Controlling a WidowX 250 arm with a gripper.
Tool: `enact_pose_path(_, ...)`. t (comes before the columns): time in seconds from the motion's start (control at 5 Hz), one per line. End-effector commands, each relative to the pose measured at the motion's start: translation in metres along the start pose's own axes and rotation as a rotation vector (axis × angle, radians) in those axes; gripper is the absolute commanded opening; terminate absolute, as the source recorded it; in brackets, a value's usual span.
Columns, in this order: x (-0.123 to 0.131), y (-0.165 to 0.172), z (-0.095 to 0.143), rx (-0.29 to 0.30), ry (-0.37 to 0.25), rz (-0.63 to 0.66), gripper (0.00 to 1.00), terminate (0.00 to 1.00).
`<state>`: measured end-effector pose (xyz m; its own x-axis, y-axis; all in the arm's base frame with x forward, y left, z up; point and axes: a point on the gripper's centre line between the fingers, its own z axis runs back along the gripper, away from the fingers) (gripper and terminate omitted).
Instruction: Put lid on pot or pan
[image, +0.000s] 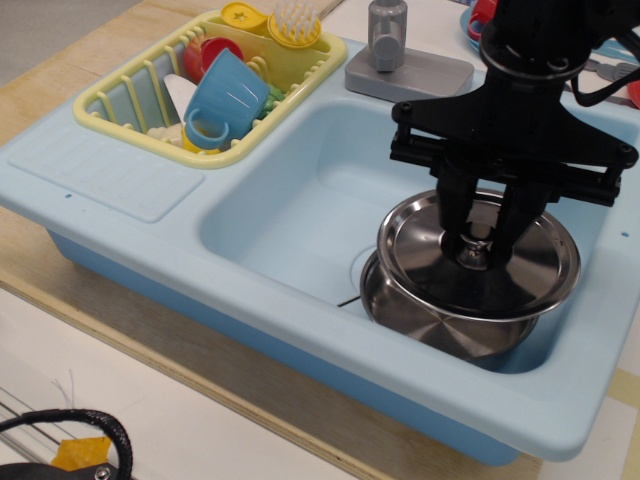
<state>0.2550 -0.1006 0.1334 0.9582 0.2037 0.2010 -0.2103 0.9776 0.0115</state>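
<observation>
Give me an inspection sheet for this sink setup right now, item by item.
Surface: light blue toy sink on a wooden counter.
Job's things: lid held by its knob, tilted just above the pan; not seated.
Clutter: yellow dish rack holding a blue cup and other toy dishes; grey faucet.
Claw: shut on the lid's knob.
Cables: black cable at bottom left.
Surroundings: more toy dishes at top right, cropped.

A play kitchen — toy sink (250, 215), dish rack (130, 105) (plastic), faucet (388, 35).
</observation>
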Motion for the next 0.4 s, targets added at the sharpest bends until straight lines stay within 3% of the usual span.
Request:
enact_pose_path(0.0,0.0154,0.0005,0.0083,-0.024,-0.022,-0.01,1.0,0.0)
enact_pose_path(0.2,0.0154,0.0005,0.0083,-0.024,-0.022,-0.01,1.0,1.0)
